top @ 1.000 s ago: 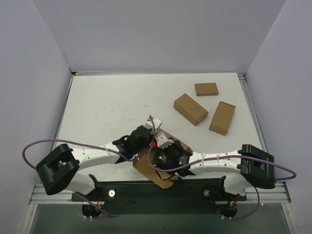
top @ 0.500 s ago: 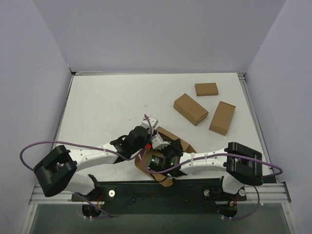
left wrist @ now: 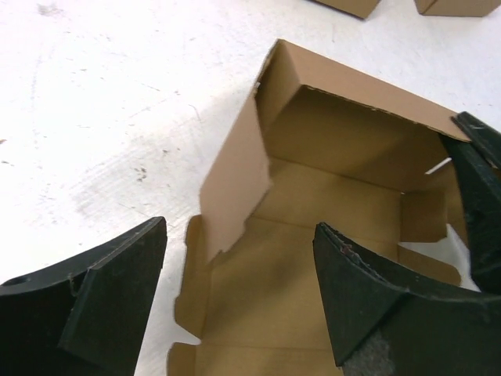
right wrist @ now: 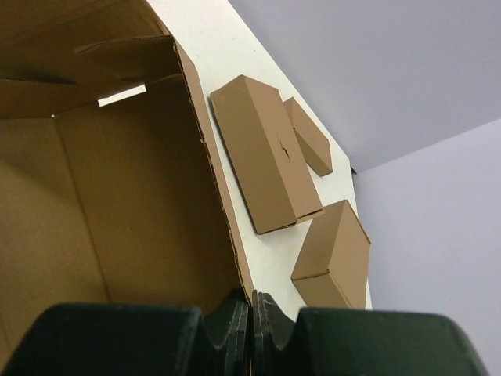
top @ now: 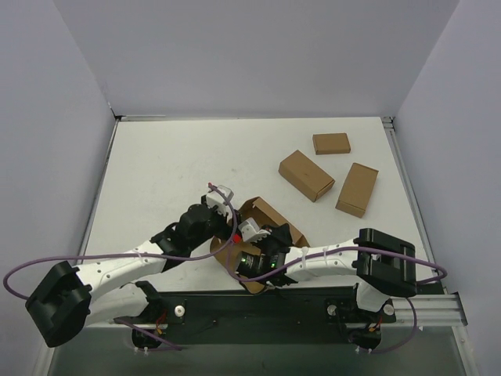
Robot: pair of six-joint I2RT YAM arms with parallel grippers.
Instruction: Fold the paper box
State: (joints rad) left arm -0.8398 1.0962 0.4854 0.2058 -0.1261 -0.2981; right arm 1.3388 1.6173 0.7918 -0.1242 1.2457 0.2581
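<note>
The paper box (top: pixel 270 222) lies half folded near the table's front edge, brown walls raised around a flat floor. In the left wrist view its near side flap (left wrist: pixel 235 184) stands upright and the back wall (left wrist: pixel 352 133) rises behind. My left gripper (left wrist: pixel 240 227) is open above the box's floor, its fingers (left wrist: pixel 102 305) apart and touching nothing. My right gripper (right wrist: pixel 254 301) is shut on the upper edge of the box's side wall (right wrist: pixel 141 196). From above, the left gripper (top: pixel 225 237) and right gripper (top: pixel 262 237) meet at the box.
Three small ready-made brown boxes (top: pixel 307 175), (top: pixel 331 143), (top: pixel 357 189) lie at the back right of the white table (top: pixel 172 164). Grey walls close in the table on three sides. The right gripper's black finger (left wrist: pixel 479 204) shows at the right of the left wrist view.
My left gripper has opened, let go of the box and drawn back to the left. The right gripper stays shut on the box wall and has barely moved.
</note>
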